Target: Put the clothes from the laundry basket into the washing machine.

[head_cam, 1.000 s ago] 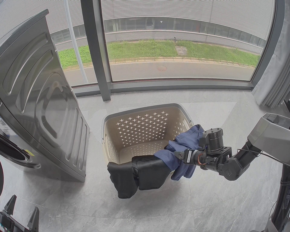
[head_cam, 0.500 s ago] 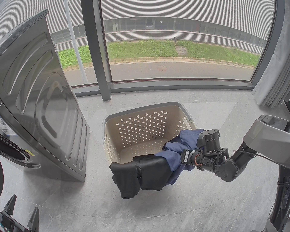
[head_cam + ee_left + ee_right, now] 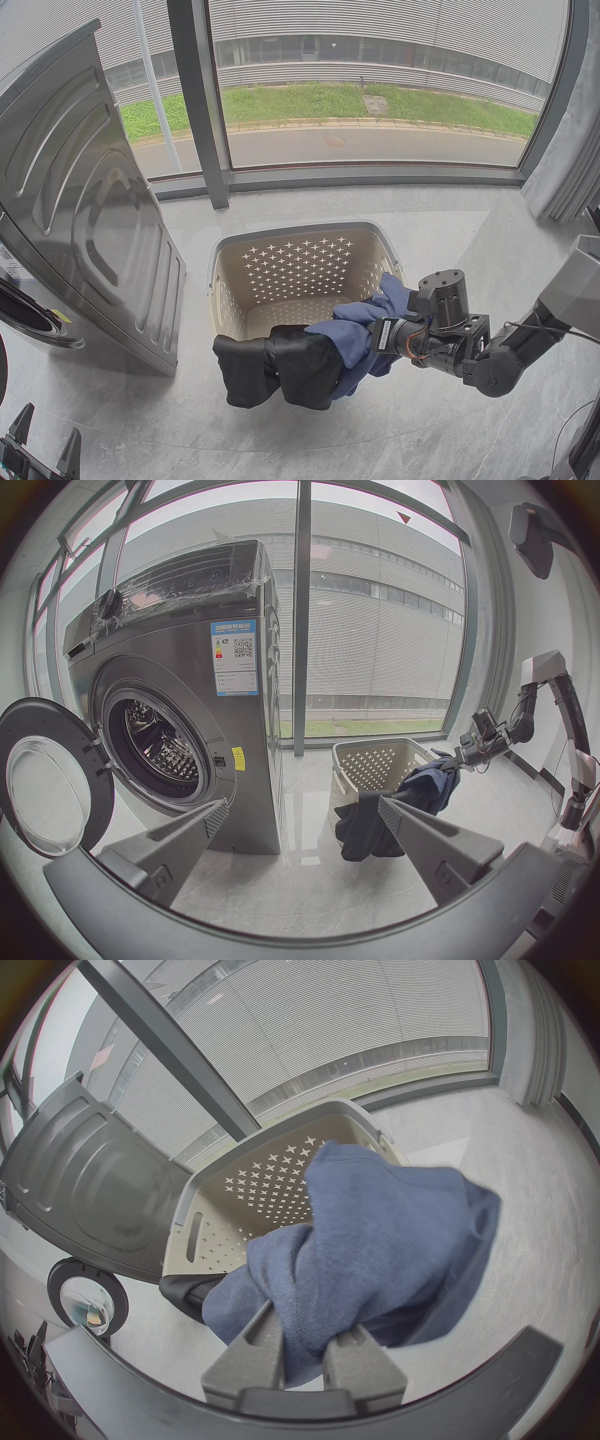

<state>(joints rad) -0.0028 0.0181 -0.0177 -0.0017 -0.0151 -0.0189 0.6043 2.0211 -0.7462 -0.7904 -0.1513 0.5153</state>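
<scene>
Right gripper point(image 3: 304, 1350) is clamping a fold of the blue garment point(image 3: 353, 331), holding it above the laundry basket point(image 3: 300, 226) rim at 5 o'clock for carrying. A black garment point(image 3: 281, 369) is hanging over the 6 o'clock rim, probably snagged. The washing machine point(image 3: 81, 206) is standing at 9 o'clock. Left gripper point(image 3: 300, 830) is sitting spread, empty.

- From my feed, the floor point(image 3: 387, 425) is pale grey stone tile, glossy, with faint veining and thin joint lines.
- A tall window point(image 3: 375, 81) spans the far side ahead of me and curves round to the left.
- A dark grey post point(image 3: 199, 106) splits the glass, and a low sill point(image 3: 375, 178) runs along its foot.
- A grey curtain point(image 3: 565, 169) hangs gathered at the right edge.
- Outside I make out a paved road point(image 3: 350, 145), a grass strip point(image 3: 325, 100) and a ribbed grey building point(image 3: 387, 37).
- The daylight is soft and even.
</scene>
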